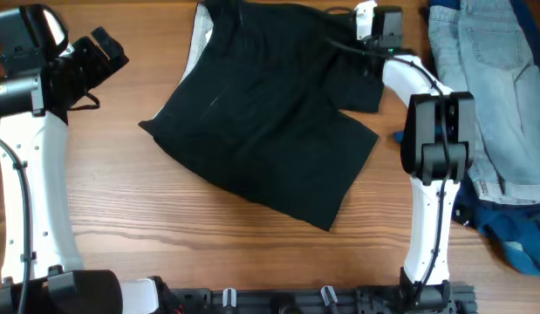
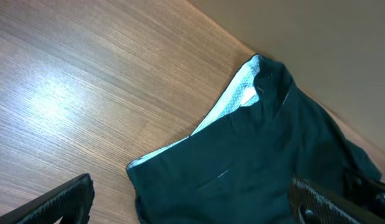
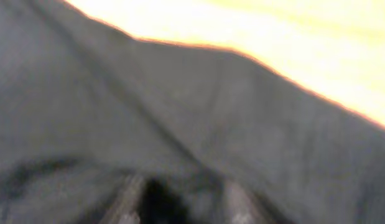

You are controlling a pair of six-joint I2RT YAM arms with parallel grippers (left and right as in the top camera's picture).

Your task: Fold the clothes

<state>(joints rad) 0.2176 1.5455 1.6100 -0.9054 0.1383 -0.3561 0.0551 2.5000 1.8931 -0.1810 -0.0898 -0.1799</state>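
A black garment [image 1: 270, 113] lies spread on the bench [image 1: 121, 201]. The left fingers [image 2: 61, 202] hover wide apart. The right fingers [image 1: 346, 44] meet its far edge, partly open, but I cannot tell whether their spread is changing.

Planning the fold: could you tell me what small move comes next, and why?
Probably finish opening the right gripper on the far edge of the black garment: it is already partly open on the cloth, while the left gripper hangs open off the fabric.

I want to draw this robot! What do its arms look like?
The left arm and right arm have white tube-shaped links, chunky black joints and thin black cables alongside. The left gripper has black, ribbed fingers.
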